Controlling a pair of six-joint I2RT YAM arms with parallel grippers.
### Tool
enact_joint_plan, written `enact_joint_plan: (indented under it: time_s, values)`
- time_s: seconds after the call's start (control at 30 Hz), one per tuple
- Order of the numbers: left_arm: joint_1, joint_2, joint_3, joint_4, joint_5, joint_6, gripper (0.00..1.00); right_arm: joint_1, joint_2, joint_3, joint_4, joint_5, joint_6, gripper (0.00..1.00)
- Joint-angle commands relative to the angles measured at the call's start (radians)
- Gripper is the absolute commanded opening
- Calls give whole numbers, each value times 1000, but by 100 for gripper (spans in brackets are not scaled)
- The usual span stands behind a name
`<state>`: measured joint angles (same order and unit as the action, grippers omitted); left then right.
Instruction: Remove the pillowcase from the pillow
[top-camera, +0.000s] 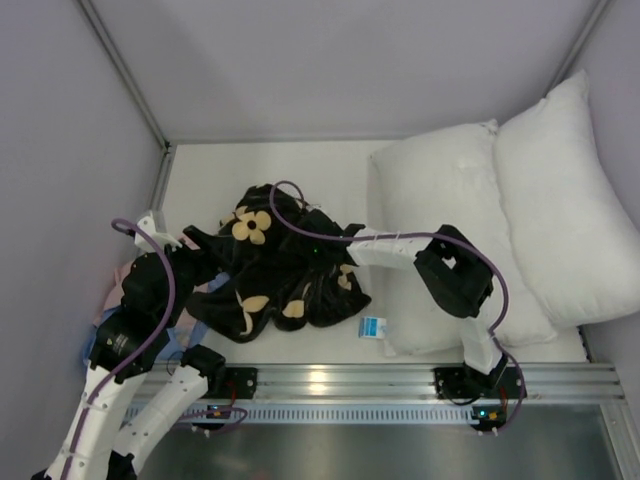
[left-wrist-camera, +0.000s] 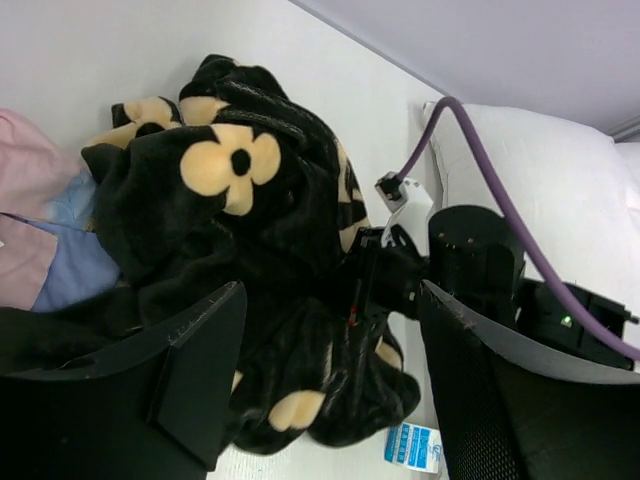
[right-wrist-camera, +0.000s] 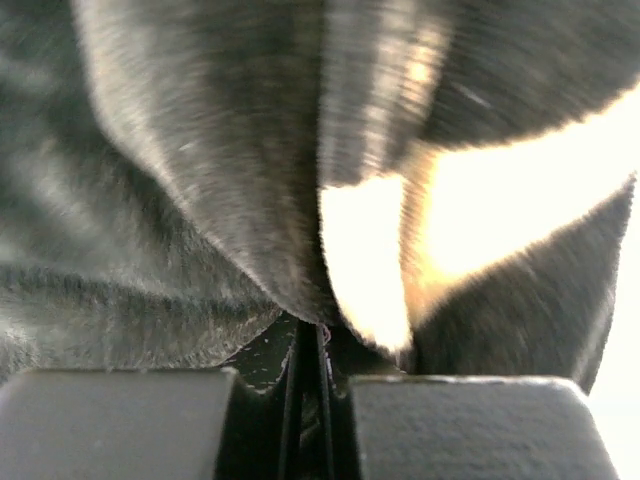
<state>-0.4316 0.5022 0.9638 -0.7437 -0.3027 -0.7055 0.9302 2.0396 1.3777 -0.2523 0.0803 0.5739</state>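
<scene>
The black plush pillowcase (top-camera: 270, 275) with tan flowers lies in a crumpled heap left of the white pillow (top-camera: 450, 220), off it. The pillow's blue-and-white label (top-camera: 373, 327) shows at its near left corner. My right gripper (top-camera: 318, 250) reaches over the heap and is shut on a fold of the pillowcase (right-wrist-camera: 200, 180); its fingers (right-wrist-camera: 480, 425) are almost closed on the fabric. My left gripper (top-camera: 205, 255) is at the heap's left edge, wide open and empty (left-wrist-camera: 330, 400), with the pillowcase (left-wrist-camera: 230, 200) just beyond its fingers (left-wrist-camera: 190, 380). The pillow (left-wrist-camera: 540, 160) and label (left-wrist-camera: 412, 446) also show there.
A second plain white pillow (top-camera: 570, 200) leans against the right wall. Pink and light-blue cloths (top-camera: 125, 280) lie at the left under my left arm, also in the left wrist view (left-wrist-camera: 40, 255). Grey walls close in the white table (top-camera: 290, 165). An aluminium rail (top-camera: 330, 380) runs along the front.
</scene>
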Motion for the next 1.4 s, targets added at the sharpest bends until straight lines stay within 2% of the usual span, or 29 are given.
enact_joint_plan:
  time_s: [0.0,0.23,0.37,0.5,0.6,0.7,0.73,0.8,0.9,1.13,1.37]
  values:
    - [-1,2,4,14,10,-2,73,-76,27,79,-224,205,-81,6]
    - [-1,10,12,12,20,-2,73,-247,85,276,-375,274,-100,10]
    - [-1,10,13,14,16,6,74,-278,53,307,-404,366,-115,12]
    - [-1,24,10,12,17,5,74,-254,-36,316,-420,403,-149,15]
    - [1,24,12,15,34,-3,74,-174,-138,284,-375,347,-190,22]
    - [-1,25,12,27,43,-2,74,-126,-245,193,-251,158,-195,34]
    - [1,25,10,29,42,-2,74,-125,-268,149,-225,124,-169,42]
    - [-1,36,3,27,36,0,74,-126,-315,118,-186,92,-154,49]
    - [1,68,-7,27,54,1,75,-117,-370,86,-185,124,-176,75]
    - [-1,202,-8,38,125,-5,82,-110,-455,-41,-179,286,-252,90]
    - [-1,338,-56,139,279,-14,87,-106,-513,-167,-182,551,-335,89]
